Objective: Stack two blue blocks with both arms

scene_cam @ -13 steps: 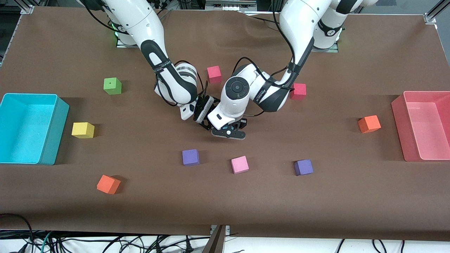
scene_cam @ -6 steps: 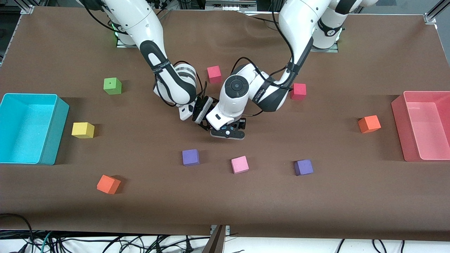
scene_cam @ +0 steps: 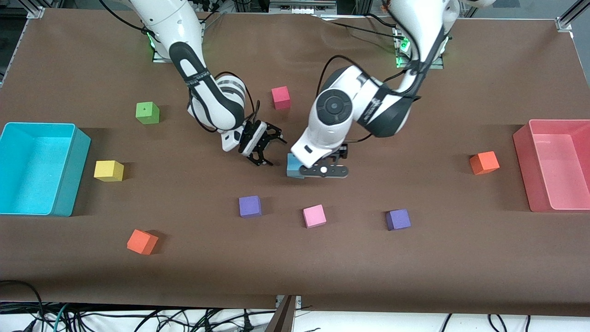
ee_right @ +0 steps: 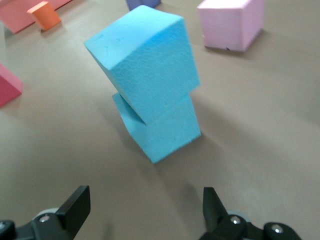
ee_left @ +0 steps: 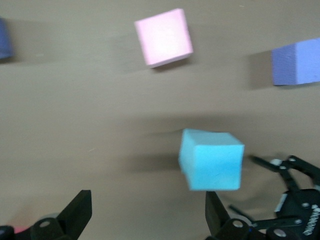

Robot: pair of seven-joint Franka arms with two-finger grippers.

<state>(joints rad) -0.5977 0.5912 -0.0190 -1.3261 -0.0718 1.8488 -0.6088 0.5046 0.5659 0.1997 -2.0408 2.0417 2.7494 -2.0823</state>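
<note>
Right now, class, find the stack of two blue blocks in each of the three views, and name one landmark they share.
Front view: the blue stack stands mid-table, partly hidden by the left claw.
Left wrist view: seen from above at, the open right claw beside it.
Right wrist view: both blocks show at, the top one skewed on the lower.
Shared landmark: the pink cube.
</note>
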